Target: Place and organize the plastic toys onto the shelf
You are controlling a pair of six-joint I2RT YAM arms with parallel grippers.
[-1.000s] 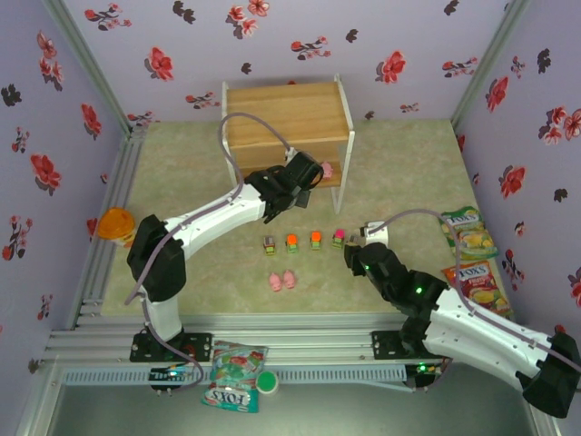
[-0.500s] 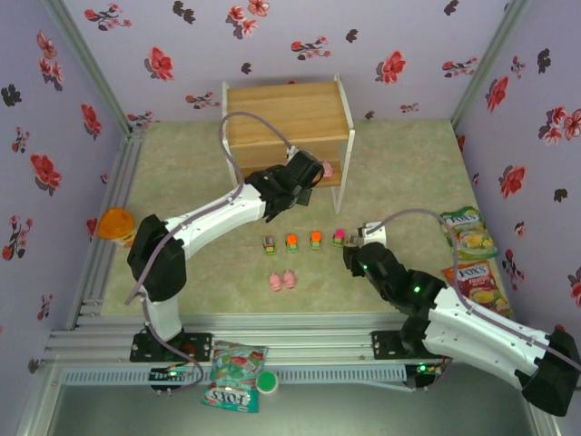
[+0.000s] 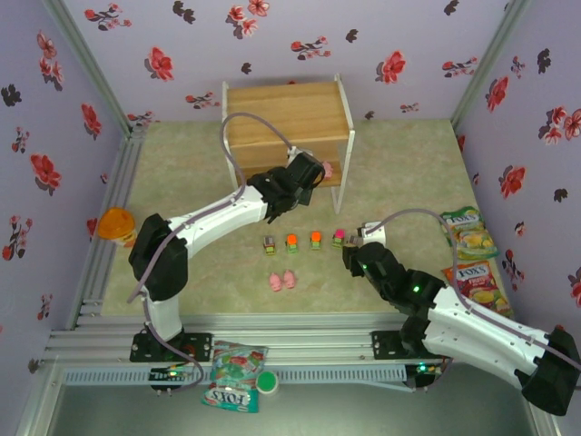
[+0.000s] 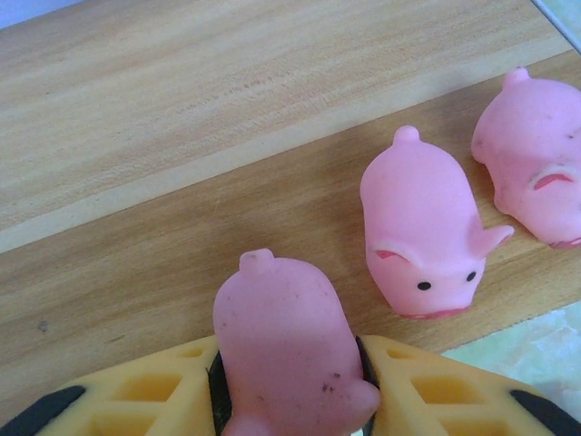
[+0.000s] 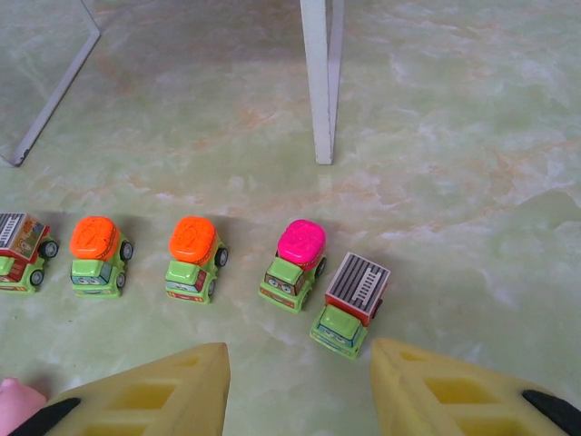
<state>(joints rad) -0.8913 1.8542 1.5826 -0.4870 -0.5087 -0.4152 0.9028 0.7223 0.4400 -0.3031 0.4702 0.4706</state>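
left claw [image 4: 290,404] pinching a pink pig [image 4: 283,331] on the lower board of the shelf [image 4: 182,136], just left of two more pigs [image 4: 422,227], so next is let go and back out; right claw [image 5: 300,386] hangs wide over the cars [image 5: 292,256]

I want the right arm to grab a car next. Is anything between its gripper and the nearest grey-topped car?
Nothing visible does. The right gripper stands open just short of the grey-topped car, with bare table between. The pink-topped car sits close beside it, and the shelf leg stands well beyond.
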